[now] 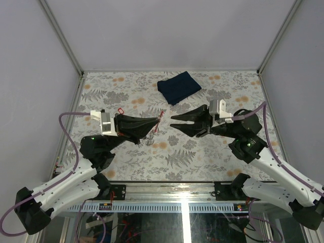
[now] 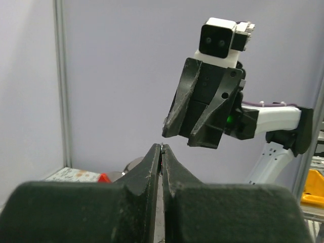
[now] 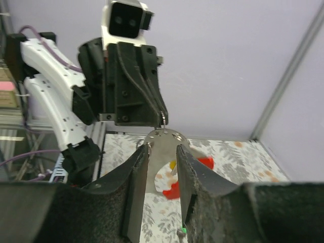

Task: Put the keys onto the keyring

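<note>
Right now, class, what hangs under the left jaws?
The keyring dangles from the shut left jaws: silvery metal, its red tag and a yellow bit behind. The right jaws cover its lower part.

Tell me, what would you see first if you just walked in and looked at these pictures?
Two black robot claws meet nose to nose above the middle of the flowery table. The left gripper is pinched shut on a thin silvery keyring with a red tag, and the right gripper waits open just in front of it. A folded dark blue cloth lies at the far side of the table.
</note>
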You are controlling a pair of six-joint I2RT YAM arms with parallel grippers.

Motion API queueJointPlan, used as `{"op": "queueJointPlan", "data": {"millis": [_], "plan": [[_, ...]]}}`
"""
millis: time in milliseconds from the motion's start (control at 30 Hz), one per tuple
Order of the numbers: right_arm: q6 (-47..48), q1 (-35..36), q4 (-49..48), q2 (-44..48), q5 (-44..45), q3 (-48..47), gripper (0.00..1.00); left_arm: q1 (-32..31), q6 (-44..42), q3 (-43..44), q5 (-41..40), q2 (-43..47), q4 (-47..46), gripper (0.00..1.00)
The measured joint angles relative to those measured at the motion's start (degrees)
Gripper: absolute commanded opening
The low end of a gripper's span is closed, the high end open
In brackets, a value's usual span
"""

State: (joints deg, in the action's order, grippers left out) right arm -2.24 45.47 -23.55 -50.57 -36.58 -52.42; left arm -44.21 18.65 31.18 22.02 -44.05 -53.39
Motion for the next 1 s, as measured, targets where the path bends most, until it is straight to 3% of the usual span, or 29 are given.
{"op": "queueJointPlan", "data": {"millis": [500,1000], "plan": [[-9.4,-0.3,-9.7,-6.8,-9.7,0.0,0.39,0.8,5.7,0.0,6.1,-1.9,-6.4,0.0],[-13.6,0.2,-15.4,-9.5,-11.2,0.0,0.3,0.8,5.9,0.1,6.6,-2.1,-6.3,0.0]]}}
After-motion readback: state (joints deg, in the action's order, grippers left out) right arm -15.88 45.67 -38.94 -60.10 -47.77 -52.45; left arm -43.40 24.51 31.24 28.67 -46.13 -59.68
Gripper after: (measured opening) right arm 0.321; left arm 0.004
